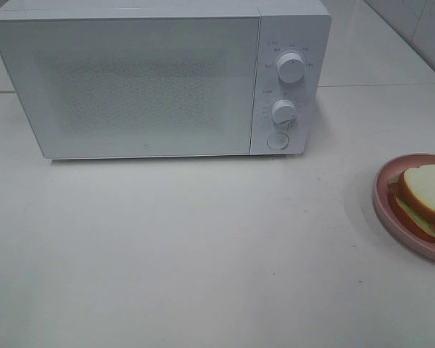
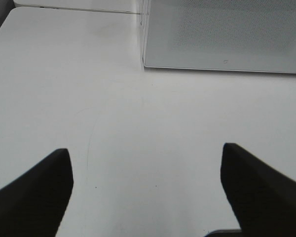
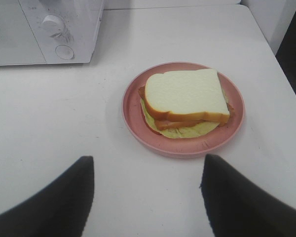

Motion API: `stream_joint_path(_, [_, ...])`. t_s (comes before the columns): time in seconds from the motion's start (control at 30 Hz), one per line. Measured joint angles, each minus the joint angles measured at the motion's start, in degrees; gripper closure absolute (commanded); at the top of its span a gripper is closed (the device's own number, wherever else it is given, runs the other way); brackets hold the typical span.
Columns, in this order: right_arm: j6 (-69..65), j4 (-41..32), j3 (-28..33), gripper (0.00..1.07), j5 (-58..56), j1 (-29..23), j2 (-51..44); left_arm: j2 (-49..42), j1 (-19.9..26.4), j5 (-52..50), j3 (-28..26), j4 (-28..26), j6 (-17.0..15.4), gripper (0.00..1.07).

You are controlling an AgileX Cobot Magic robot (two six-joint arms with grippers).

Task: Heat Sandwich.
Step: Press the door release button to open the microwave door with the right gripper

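Two hands, both spread wide and holding nothing. The right hand [image 3: 148, 157] hangs over the desk [image 1: 167, 254], with the sandwich [image 3: 185, 96] close ahead of its fingertips. It lies flat and roughly square on the pink plate [image 3: 133, 118] at the desk's right edge. The left hand [image 2: 145, 148] faces the microwave [image 1: 130, 80], door closed, well apart from the plate. The right arm is plainly nearer the sandwich, the left likelier for the door.

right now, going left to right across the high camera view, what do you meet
microwave door → its control panel → pink plate holding the sandwich
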State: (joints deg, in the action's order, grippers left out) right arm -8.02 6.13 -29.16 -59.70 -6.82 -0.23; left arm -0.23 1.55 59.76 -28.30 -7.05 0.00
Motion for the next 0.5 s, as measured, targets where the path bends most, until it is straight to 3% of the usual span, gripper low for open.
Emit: stream_joint_path(0.5, [0.0,0.0,0.0,0.46,0.0,0.0,0.0,0.0,0.0,0.0,0.0,0.0,0.0,0.31])
